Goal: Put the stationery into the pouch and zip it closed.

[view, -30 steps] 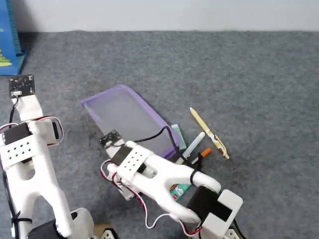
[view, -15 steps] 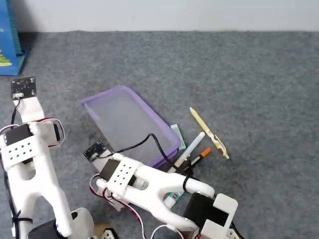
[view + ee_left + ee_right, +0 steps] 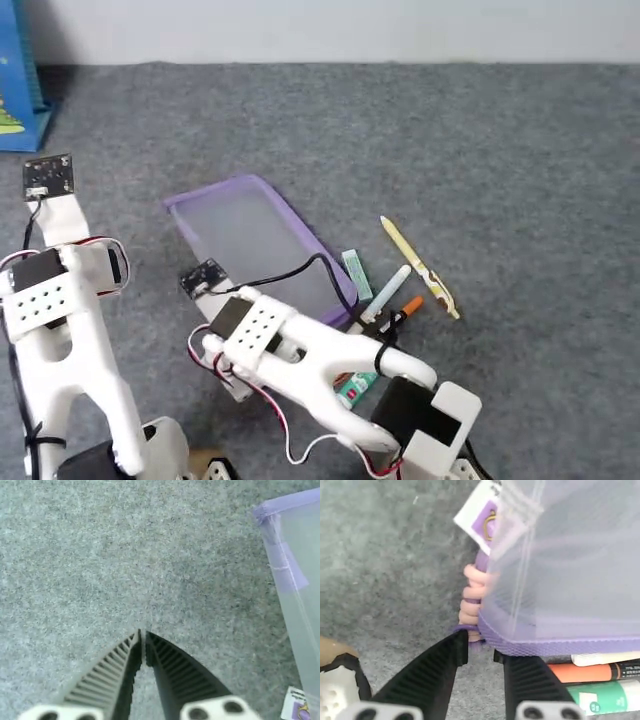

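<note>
Right end effector (image 3: 481, 645) is slightly open, tips straddling the pouch (image 3: 560, 570) corner by its pink coiled pull (image 3: 472, 602). It looks like nothing is clamped. Left end effector (image 3: 143, 640) is closed over bare bench (image 3: 75, 555), near another pouch corner. Stationery (image 3: 392, 290) lies loose just beside the pouch. We'd pinch the purple hem, not the film, and pin the far corner with the left before opening.

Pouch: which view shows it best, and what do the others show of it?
The high view: nearly the whole pouch lies in sight. The left wrist view catches one edge; the right wrist view, a close corner.
</note>
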Controlling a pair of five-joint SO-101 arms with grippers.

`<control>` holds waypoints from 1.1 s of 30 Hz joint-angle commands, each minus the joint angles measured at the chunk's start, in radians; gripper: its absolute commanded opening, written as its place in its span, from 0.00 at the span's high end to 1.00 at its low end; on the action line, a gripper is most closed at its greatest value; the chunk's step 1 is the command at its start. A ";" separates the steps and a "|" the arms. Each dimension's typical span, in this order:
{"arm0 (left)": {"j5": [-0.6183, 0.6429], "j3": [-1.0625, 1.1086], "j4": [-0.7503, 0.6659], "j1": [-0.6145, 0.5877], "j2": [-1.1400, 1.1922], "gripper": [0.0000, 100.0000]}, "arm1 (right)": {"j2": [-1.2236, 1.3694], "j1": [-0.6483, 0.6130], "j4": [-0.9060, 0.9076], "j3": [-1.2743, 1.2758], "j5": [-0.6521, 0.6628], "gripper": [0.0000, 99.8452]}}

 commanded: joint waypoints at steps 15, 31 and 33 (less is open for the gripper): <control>-0.011 -0.018 0.005 -0.005 -0.051 0.98 | 0.033 -0.035 -0.117 0.055 -0.012 0.90; -0.014 -0.018 0.006 -0.005 -0.051 0.98 | -0.257 0.125 0.101 0.044 0.074 0.99; -0.015 -0.018 0.006 -0.005 -0.051 0.98 | -0.357 0.157 0.127 0.044 0.097 0.99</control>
